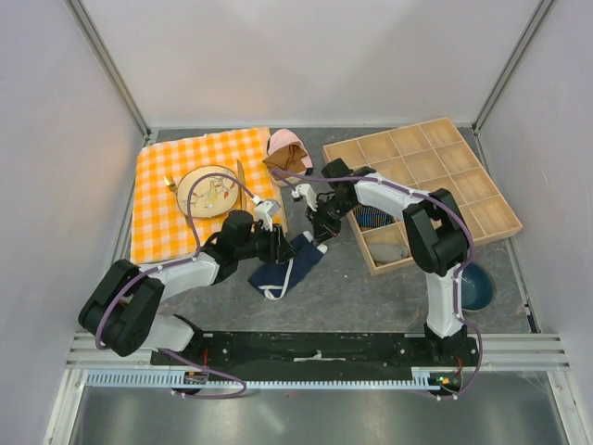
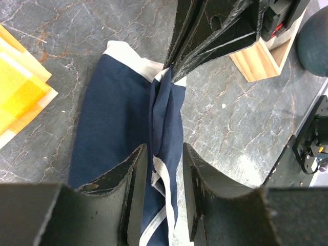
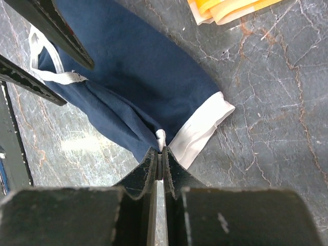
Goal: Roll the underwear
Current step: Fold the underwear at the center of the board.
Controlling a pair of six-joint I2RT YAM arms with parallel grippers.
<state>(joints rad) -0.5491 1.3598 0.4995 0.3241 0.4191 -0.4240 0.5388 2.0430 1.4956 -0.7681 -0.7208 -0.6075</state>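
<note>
Underwear: navy cloth folded lengthwise, flat on the bench between the arms.
Right fingers: pressed together on the fold at its white-banded end, likely anchoring it.
Left fingers: spread, straddling the opposite end's ridge, not gripping.

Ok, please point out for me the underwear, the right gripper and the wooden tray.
underwear [image 2: 113, 128]: left wrist view, on the flat navy panel.
right gripper [image 3: 160, 151]: right wrist view, between the closed fingertips pinching the underwear's edge.
wooden tray [image 1: 389, 133]: top external view, on its far rim.
</note>
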